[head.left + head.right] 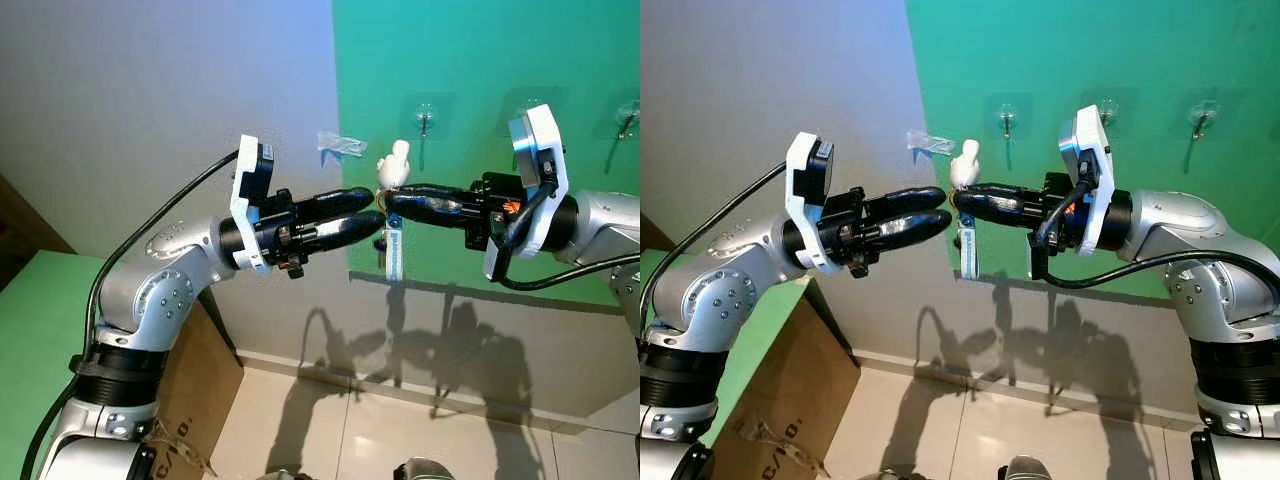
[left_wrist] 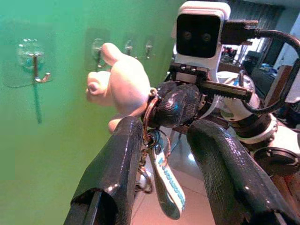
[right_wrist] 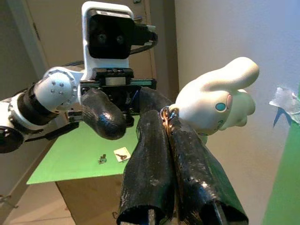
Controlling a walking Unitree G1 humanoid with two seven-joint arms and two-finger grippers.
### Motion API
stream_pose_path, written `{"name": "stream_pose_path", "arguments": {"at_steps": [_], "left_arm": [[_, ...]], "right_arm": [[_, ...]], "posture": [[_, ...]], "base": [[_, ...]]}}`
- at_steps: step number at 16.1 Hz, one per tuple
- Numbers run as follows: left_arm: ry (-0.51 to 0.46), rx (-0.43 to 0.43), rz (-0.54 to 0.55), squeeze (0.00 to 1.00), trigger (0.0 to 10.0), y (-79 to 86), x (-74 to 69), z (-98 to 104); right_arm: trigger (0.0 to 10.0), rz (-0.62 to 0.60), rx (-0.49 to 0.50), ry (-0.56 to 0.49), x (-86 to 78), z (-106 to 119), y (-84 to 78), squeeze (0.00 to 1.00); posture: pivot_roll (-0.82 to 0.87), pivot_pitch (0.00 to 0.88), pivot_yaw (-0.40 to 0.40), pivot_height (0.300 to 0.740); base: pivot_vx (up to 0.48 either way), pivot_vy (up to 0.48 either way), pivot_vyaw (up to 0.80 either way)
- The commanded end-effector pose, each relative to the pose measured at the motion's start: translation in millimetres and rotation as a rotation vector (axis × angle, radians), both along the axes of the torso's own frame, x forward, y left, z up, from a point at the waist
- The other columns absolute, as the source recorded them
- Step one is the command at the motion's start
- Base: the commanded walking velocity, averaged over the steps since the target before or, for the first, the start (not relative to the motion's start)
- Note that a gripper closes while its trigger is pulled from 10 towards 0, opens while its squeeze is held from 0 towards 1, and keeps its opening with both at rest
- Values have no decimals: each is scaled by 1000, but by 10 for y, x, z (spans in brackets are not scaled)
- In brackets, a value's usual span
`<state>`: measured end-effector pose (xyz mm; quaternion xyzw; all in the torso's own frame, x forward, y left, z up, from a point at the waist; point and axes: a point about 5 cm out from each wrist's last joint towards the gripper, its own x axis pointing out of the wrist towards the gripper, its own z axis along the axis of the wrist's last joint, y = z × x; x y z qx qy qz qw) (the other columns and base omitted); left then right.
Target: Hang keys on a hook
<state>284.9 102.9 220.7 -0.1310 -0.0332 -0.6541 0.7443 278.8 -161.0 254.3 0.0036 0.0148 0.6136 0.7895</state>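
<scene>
The keys hang on a ring with a white figurine charm (image 1: 397,162) and a blue-and-white strap (image 1: 394,250). My right gripper (image 1: 385,195) reaches in from the right and is shut on the ring, as its wrist view shows, with the figurine (image 3: 215,101) just past its fingertips. My left gripper (image 1: 375,208) comes from the left and is open. Its two fingers (image 2: 117,164) stand on either side of the ring and strap (image 2: 169,187). Four clear-backed hooks are stuck to the green wall behind; the nearest hook (image 1: 425,118) is up and to the right of the keys.
A clear plastic piece (image 1: 340,145) sticks to the grey wall by the green panel's edge. A cardboard box (image 1: 195,380) stands on the tiled floor at the lower left, beside a green table (image 3: 70,159) with small items on it.
</scene>
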Motion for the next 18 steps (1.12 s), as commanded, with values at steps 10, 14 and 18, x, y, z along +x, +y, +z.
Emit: {"name": "stream_pose_path", "arguments": {"at_steps": [10,14,18], "left_arm": [[10,-3,-7,0,10000,38,27,-5],[13,0,-1,0,10000,42,72,-20],[11,-5,-1,0,10000,19,104,-19]], "right_arm": [[0,70,-10,-16,-73,36,81,0],[0,78,-11,-20,-90,38,88,0],[0,87,-10,-27,-103,45,109,0]], "posture": [[-287,41,132,736],[-292,28,135,736],[-294,15,136,736]], "base": [[0,0,0],[0,0,0],[0,0,0]]}}
